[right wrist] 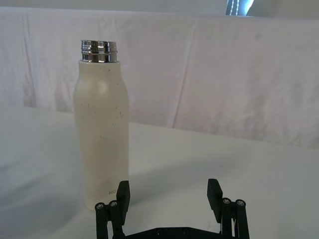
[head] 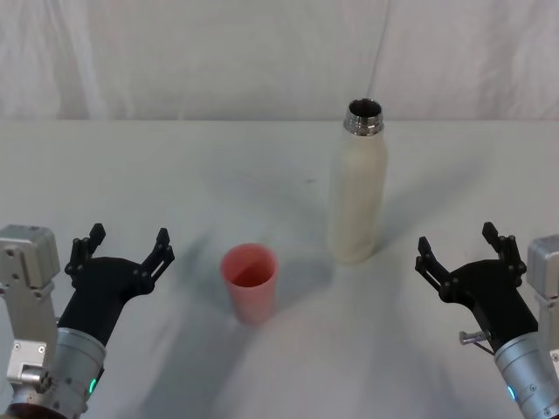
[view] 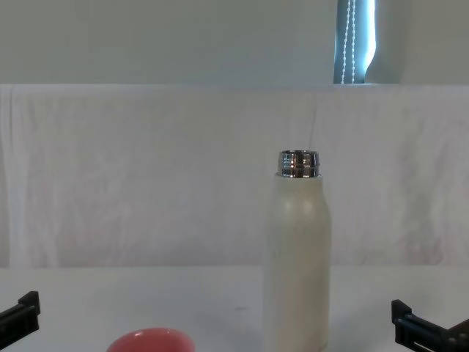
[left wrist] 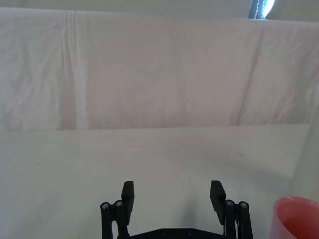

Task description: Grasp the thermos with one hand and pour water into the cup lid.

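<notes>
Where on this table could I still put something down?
Bare table lies behind the cup lid, up to the backdrop and left of the thermos. It is tight between lid and thermos, and beside the left gripper and right gripper.

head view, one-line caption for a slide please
Open left tool and right tool flank the upright, uncapped thermos and cup lid on the white table.

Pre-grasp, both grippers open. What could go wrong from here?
1. The thermos is tall, narrow and uncapped; a nudge from the open right gripper could tip and spill it.
2. The cup lid is small and stands close to the thermos, so a pour may miss or knock it.
3. The left gripper is idle near the cup lid.
</notes>
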Action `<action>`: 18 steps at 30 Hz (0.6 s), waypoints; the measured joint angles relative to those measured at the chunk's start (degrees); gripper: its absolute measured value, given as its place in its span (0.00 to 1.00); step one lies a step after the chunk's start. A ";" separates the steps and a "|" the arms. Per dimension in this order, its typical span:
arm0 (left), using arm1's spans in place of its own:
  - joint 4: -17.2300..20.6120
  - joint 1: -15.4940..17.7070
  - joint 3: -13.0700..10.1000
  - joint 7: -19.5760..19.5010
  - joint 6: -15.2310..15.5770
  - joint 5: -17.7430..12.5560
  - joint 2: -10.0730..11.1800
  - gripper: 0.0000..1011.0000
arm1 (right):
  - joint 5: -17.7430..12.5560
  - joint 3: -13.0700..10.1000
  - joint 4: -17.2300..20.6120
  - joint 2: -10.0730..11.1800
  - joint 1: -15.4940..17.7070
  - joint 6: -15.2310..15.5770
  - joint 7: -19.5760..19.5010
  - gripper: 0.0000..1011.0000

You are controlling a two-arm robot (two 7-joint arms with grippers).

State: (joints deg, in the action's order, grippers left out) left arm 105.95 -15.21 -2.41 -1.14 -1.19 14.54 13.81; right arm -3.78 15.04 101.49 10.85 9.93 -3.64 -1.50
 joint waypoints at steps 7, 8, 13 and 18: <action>0.00 0.00 0.00 0.00 0.00 0.00 0.00 0.99 | 0.01 0.00 0.00 0.00 0.00 0.00 0.00 0.99; 0.00 0.00 0.00 0.00 0.00 0.00 0.00 0.99 | 0.00 0.00 0.00 0.00 0.00 0.00 0.00 0.99; 0.00 0.00 0.00 0.00 0.00 0.00 0.00 0.99 | 0.01 0.00 0.00 0.00 0.00 0.00 0.00 0.99; 0.00 0.00 0.00 0.00 0.00 0.00 0.00 0.99 | 0.01 0.00 0.00 0.00 0.00 0.00 0.00 0.99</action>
State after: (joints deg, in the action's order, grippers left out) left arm 105.95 -15.21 -2.41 -1.14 -1.19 14.54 13.81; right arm -3.77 15.04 101.49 10.84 9.93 -3.64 -1.50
